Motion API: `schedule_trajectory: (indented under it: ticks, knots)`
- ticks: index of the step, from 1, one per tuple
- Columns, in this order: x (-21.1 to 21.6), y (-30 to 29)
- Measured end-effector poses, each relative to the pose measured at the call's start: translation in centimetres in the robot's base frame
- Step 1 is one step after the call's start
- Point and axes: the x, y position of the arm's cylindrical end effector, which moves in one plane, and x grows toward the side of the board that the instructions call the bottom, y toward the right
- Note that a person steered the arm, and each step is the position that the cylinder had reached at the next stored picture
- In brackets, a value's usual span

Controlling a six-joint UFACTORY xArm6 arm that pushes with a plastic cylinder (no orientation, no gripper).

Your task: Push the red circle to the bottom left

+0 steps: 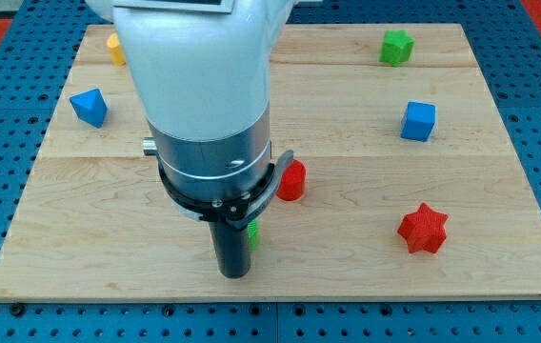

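Item: red circle [291,180]. Located near the middle of the surface [366,276], slightly toward the view's right of centre, its left edge hidden behind the arm's collar. Far from the bottom-left corner; task judged barely begun.

Tool: plain dark rod, no jaws, so nothing to clench or release; grasping nothing. My tip [234,274] down near the view's bottom edge, below and left of the red circle, apart from it.

Nearest neighbour: small green block [251,233], shape unclear, mostly hidden behind the rod, just beside it on the view's right; touching or not, cannot tell.

Further out: red star [423,229] to the view's right; blue cube [419,121] above it; green block [396,46] near the top right; blue block [89,107] at the left; yellow block [115,48] at the top left, partly covered by the arm.

Hazards, as judged:
- Tip on the wrong side. Any contact from here likely to send the circle up and right, away from the goal.
- Repositioning round to the circle's upper right: risk of dragging the small green block along.
- Small green block close to the route toward the corner; possible jam or deflection.
- Round outline: an off-centre push apt to let the circle slip sideways off the tip.
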Motion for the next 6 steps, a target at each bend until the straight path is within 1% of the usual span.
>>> schedule_trajectory:
  ticks: [1, 2, 3, 4, 5, 6]
  knots:
    - [-0.7, 8.5]
    - [-5.7, 7.2]
    - [-8.6, 6.7]
    - [-10.0, 4.1]
    - [-10.6, 9.0]
    - [-13.0, 6.0]
